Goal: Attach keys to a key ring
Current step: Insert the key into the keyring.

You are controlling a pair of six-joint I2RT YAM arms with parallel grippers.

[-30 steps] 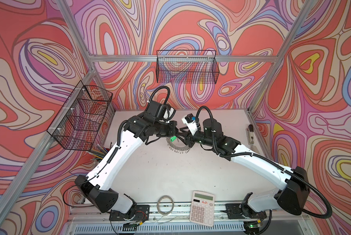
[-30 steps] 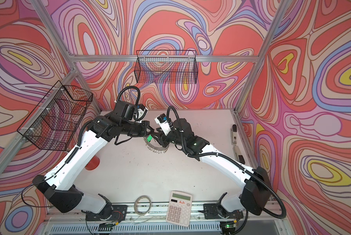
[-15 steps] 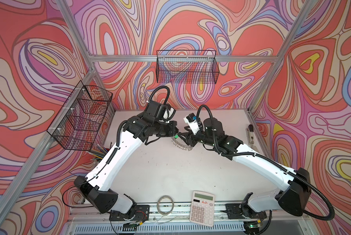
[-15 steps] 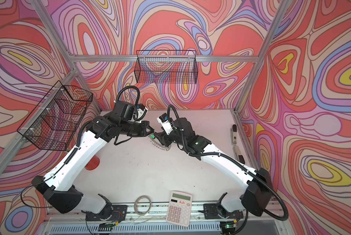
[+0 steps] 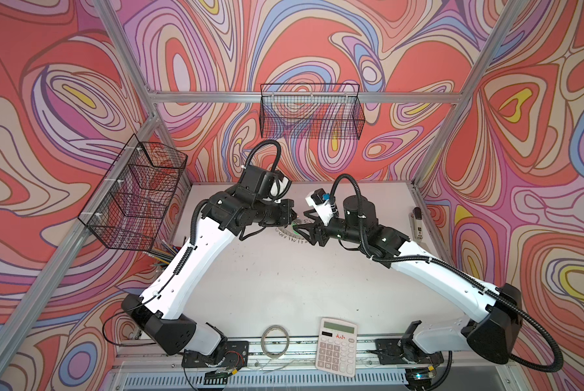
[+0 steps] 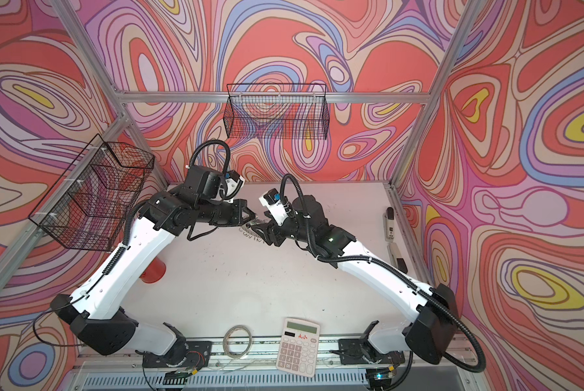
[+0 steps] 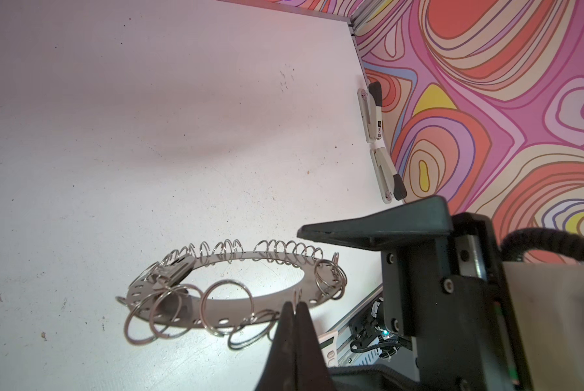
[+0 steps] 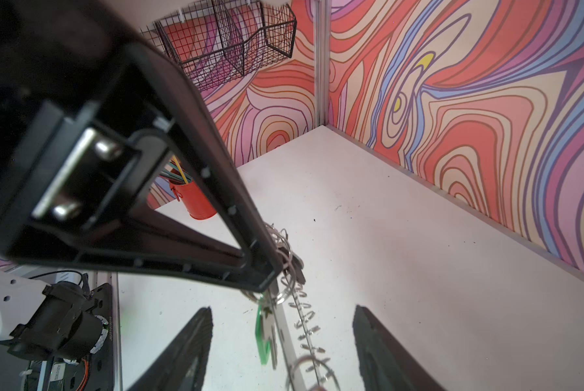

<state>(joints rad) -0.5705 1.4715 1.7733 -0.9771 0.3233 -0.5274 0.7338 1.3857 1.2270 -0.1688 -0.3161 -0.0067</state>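
The key ring (image 7: pixel 222 306), a flat grey disc fringed with wire clips, hangs tilted above the white table. My left gripper (image 7: pixel 294 303) is shut on a clip at its rim. In the right wrist view the key ring (image 8: pixel 285 335) shows edge on. A key with a bright green tag (image 8: pixel 262 333) dangles from a clip beside it. My right gripper (image 8: pixel 282 308) is open, its fingers either side of that key, touching nothing. A darker key (image 7: pixel 177 267) sits on the far rim. In both top views the two grippers (image 5: pixel 294 218) (image 5: pixel 306 226) meet over the key ring (image 5: pixel 288 234) (image 6: pixel 250 233).
A calculator (image 5: pixel 338 345) and a thin plain hoop (image 5: pixel 276 340) lie at the table's front edge. Two staplers (image 7: pixel 373 115) lie along the right wall. A red cup of pens (image 6: pixel 153 270) stands at the left. Wire baskets (image 5: pixel 312 113) hang on the walls.
My right gripper's jaws have spread wider and stand off the green-tagged key. The left gripper stays shut on the key ring, which has shifted slightly.
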